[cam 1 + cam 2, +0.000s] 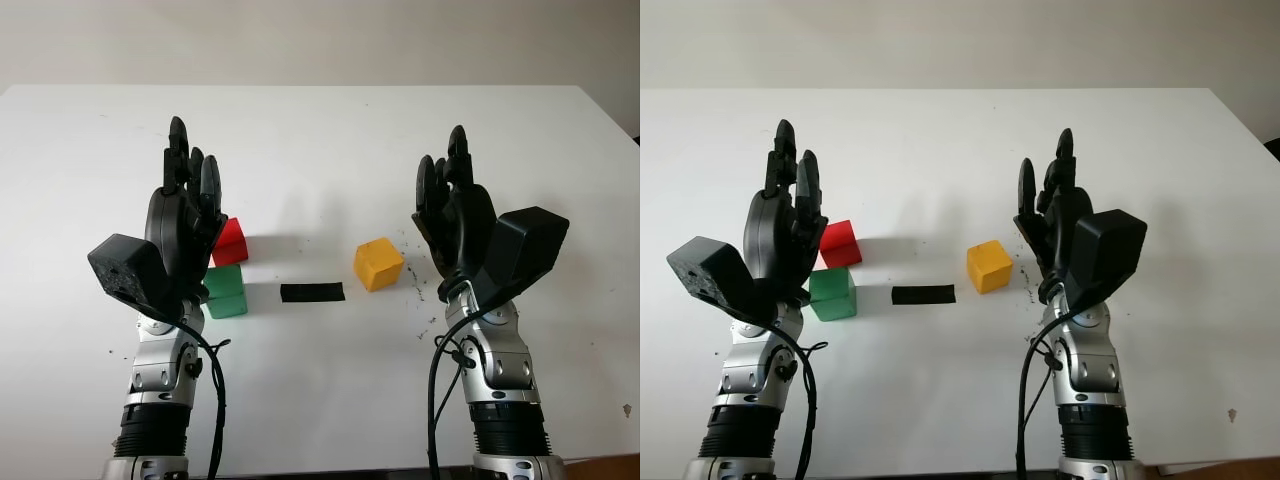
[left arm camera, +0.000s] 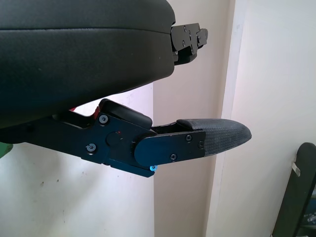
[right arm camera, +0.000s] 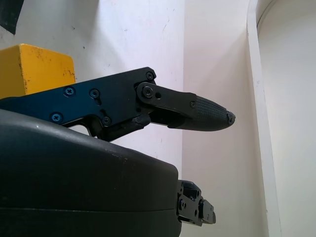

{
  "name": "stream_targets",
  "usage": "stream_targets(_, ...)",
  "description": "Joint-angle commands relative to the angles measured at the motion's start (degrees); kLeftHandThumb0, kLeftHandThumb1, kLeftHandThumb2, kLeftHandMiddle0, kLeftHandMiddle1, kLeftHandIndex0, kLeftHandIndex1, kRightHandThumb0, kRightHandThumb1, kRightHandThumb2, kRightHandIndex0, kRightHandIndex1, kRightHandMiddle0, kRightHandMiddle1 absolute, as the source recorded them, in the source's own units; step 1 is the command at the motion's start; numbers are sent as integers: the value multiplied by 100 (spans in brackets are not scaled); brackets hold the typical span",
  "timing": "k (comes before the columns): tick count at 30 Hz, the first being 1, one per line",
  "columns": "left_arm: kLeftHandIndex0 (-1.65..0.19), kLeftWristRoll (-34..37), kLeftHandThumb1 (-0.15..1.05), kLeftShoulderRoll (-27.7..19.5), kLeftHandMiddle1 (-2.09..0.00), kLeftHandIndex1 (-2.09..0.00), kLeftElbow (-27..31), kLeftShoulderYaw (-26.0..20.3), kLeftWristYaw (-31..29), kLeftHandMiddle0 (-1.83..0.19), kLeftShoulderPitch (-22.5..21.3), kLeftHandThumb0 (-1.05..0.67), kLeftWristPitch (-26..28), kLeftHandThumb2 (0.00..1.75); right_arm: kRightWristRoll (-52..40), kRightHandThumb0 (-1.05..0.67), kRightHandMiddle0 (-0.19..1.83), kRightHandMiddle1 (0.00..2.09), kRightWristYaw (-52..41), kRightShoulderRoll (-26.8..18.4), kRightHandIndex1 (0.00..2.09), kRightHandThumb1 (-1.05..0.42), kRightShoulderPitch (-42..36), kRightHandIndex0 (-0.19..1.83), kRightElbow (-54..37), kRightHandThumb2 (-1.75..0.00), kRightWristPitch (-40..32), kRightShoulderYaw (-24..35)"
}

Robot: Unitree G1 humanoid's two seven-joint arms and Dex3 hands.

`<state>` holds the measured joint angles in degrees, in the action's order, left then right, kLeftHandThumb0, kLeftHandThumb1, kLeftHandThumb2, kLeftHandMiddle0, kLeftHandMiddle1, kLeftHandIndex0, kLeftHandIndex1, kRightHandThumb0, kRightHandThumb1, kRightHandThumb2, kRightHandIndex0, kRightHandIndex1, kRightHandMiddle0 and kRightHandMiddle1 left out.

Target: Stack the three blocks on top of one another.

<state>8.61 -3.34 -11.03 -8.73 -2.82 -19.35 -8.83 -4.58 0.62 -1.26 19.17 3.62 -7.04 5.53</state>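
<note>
Red block (image 1: 230, 242), green block (image 1: 226, 291) and yellow block (image 1: 378, 263) all sit singly on the white table (image 1: 320, 140), nothing stacked yet. Left hand (image 1: 185, 205) and right hand (image 1: 450, 205) hover open, holding nothing; all stacking remains.

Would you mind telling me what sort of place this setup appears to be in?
Probably a robotics lab test bench: a plain white table against a bare wall, three coloured blocks, red, green and yellow, and a black tape marker between them.
</note>
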Motion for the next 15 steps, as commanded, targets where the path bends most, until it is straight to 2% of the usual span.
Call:
stream_targets(1,12,-13,105,-18,-5,-6,-21,8,-23,12,-59,-76,-67,54,15,-59,-18,6,18,-38,4,-105,22,-19,-65,-59,-12,10)
stream_targets(15,12,10,105,-199,-5,-6,-42,-56,-136,13,-157,-74,-84,54,6,-59,-18,6,29,-13,4,-105,28,-19,14,-58,80,5)
